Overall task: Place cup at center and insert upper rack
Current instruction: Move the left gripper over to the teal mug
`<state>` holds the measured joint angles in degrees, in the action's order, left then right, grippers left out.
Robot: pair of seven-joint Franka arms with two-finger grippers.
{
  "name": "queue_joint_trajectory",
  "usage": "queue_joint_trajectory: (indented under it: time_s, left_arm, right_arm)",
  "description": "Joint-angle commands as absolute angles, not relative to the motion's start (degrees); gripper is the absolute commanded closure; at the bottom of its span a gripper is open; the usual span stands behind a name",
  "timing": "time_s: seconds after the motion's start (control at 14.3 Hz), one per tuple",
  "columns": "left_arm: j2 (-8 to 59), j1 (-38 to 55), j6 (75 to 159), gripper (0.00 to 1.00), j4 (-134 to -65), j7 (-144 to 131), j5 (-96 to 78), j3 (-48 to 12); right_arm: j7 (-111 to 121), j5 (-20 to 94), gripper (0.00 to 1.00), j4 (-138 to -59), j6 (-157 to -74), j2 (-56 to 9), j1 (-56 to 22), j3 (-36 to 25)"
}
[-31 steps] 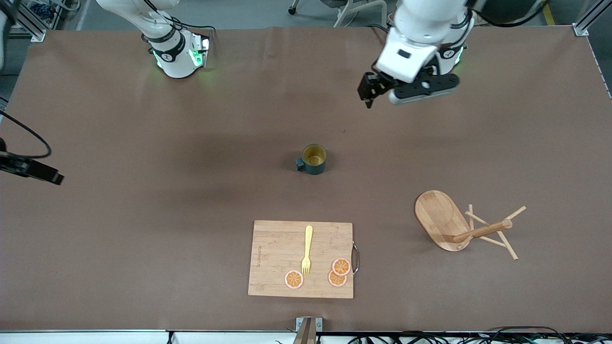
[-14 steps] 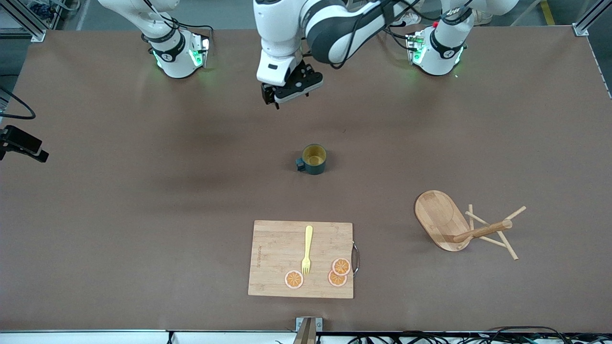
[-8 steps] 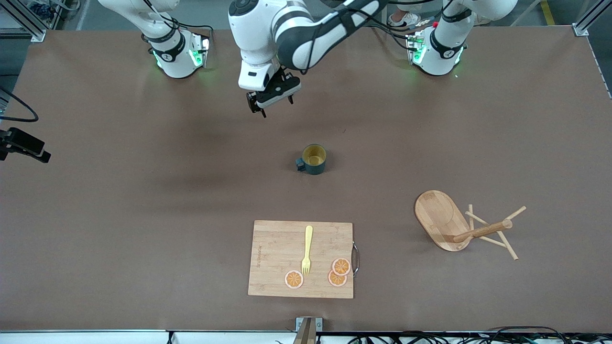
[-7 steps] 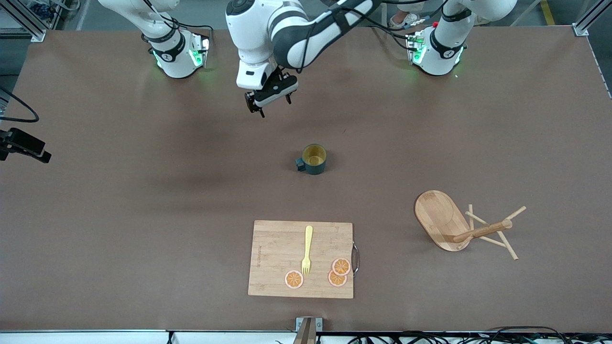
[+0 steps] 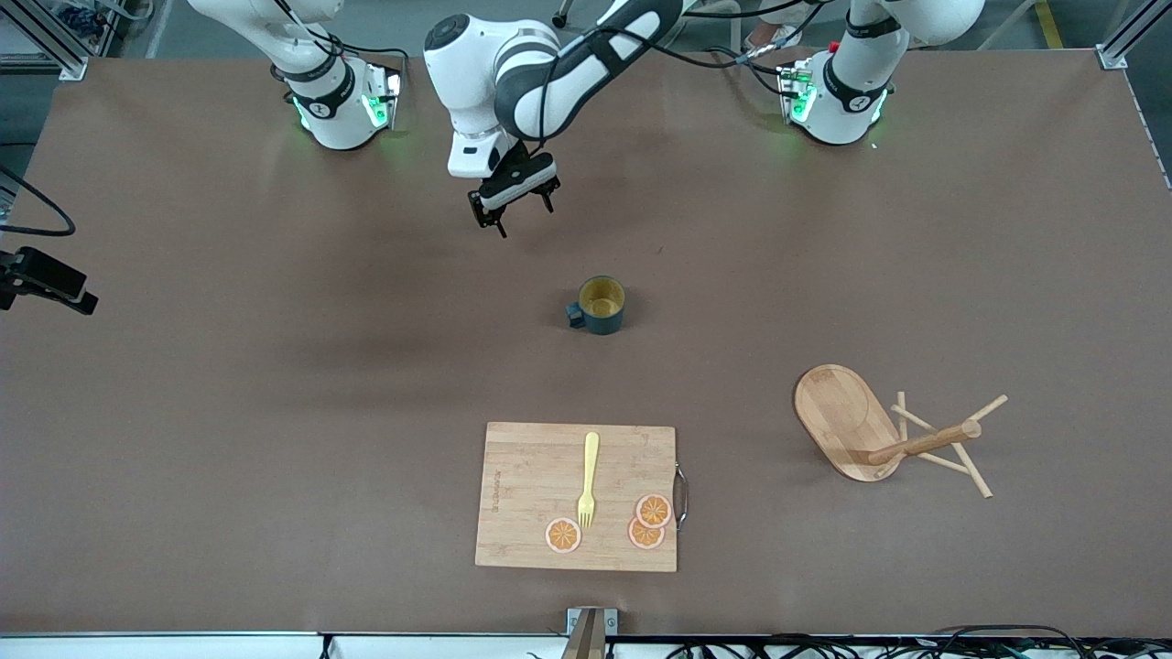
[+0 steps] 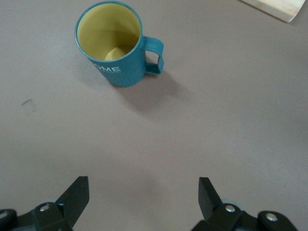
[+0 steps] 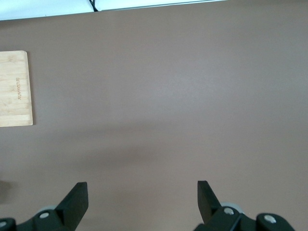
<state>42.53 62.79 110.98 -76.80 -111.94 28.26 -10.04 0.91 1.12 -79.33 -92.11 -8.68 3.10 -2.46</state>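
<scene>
The cup (image 5: 602,305), dark teal with a yellow inside, stands upright at the middle of the table; it also shows in the left wrist view (image 6: 113,45), handle sideways. The upper rack (image 5: 879,430), a bamboo mug tree, lies tipped on its side toward the left arm's end, its oval base on edge and its pegs on the table. My left gripper (image 5: 522,218) (image 6: 143,185) hangs open and empty over bare table between the right arm's base and the cup. My right gripper (image 5: 53,287) (image 7: 142,190) is open and empty over the right arm's end of the table.
A bamboo cutting board (image 5: 577,497) (image 7: 14,89) lies nearer the front camera than the cup, bearing a yellow fork (image 5: 587,479) and three orange slices (image 5: 645,523). A metal bracket (image 5: 591,627) sits at the table's front edge.
The left arm has swung its open gripper from over its own base across toward the right arm's end and lower. The right gripper shifted slightly. Cup and rack have not moved.
</scene>
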Motion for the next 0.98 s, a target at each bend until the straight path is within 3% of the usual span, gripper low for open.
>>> queue_joint_trajectory:
  time_s: [0.0, 0.91]
  left_arm:
    - [44.9, 65.0, 110.7, 0.00, -75.1, -115.7, 33.7, -9.1]
    - [52.3, 68.4, 108.6, 0.00, -75.7, -121.8, 50.2, -8.3]
  right_arm:
    - [0.7, 0.8, 0.00, -81.0, -93.3, -7.6, 4.0, -1.5]
    - [1.3, -1.5, 0.00, -80.9, -92.5, -7.9, 3.9, -1.4]
